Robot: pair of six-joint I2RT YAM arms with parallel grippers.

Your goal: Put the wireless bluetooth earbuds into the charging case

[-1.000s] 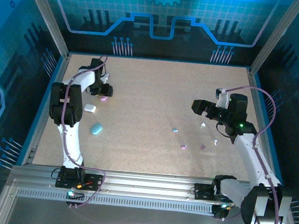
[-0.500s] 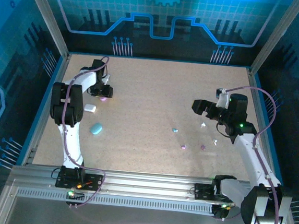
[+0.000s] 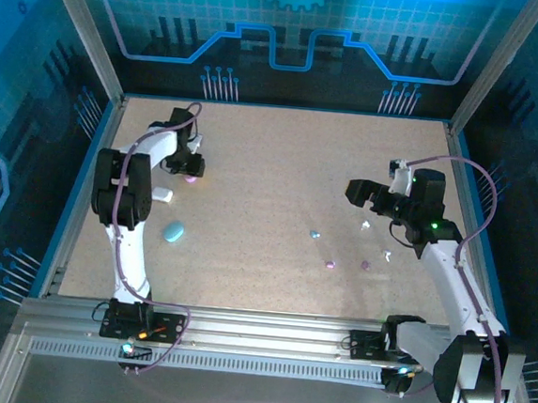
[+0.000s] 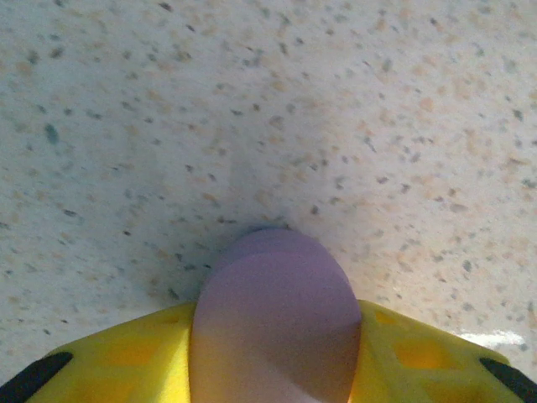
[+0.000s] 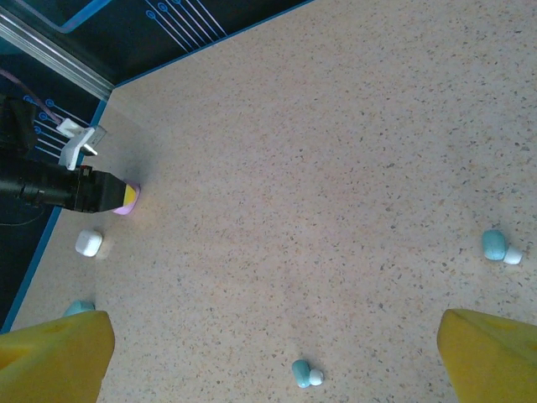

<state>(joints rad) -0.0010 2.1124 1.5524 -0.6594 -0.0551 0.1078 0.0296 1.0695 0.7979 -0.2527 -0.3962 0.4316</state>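
Earbuds (image 3: 315, 234) unmoved; left jaws now clamp purple case (image 4: 275, 327).

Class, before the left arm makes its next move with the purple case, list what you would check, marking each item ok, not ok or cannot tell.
1. The purple case sits between the left gripper's fingers, both touching it: ok.
2. Lid of that case open for loading: cannot tell.
3. The right gripper open, holding nothing: ok.
4. The earbuds inside a case: not ok, they lie loose on the table.
5. The white case and teal case apart from the grasp: ok.
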